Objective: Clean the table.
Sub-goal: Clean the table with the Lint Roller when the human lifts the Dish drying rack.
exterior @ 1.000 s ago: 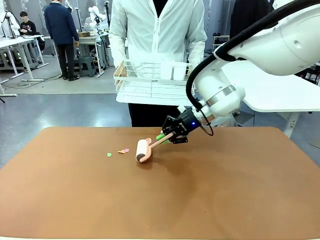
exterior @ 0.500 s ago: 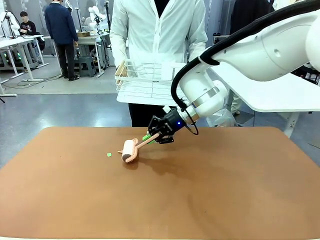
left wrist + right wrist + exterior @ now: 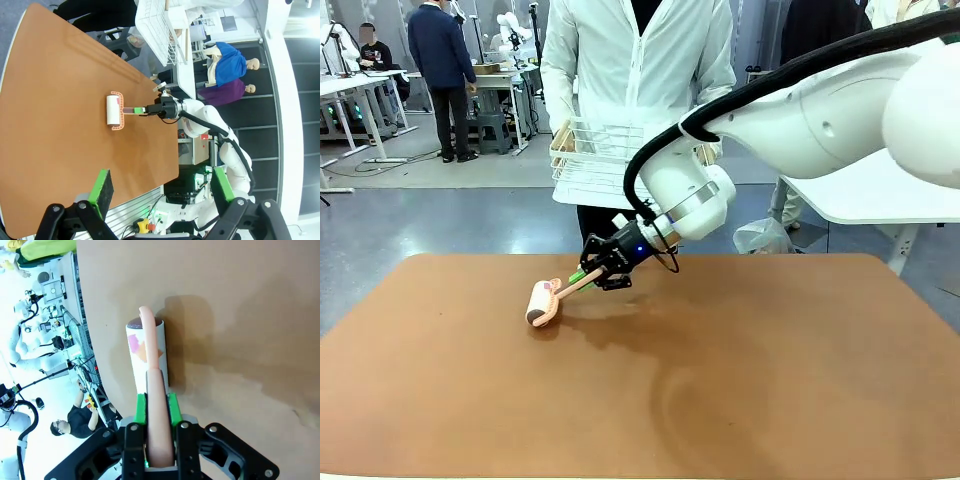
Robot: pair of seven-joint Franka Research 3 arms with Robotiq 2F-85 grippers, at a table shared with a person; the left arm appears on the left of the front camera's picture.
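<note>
The reddish-brown table [image 3: 770, 380] spans the front view. A pink-handled lint roller [image 3: 542, 303] rests with its white drum on the table left of centre. My right gripper [image 3: 600, 270] is shut on its handle, the arm reaching over from the right. In the right wrist view the handle [image 3: 157, 405] runs between the green pads and the drum [image 3: 145, 357] carries pink and orange scraps [image 3: 136, 346]. My left gripper [image 3: 162, 187] hangs open high above the table [image 3: 50, 100], far from the roller [image 3: 114, 110].
A person in a white jacket stands at the far edge holding a white wire rack [image 3: 605, 160]. White-topped tables stand at the right [image 3: 880, 190] and far left. Bare tabletop lies around the roller on all sides.
My right gripper has swept the roller leftward across the table, over the pink and green scraps. Those scraps no longer lie on the tabletop.
</note>
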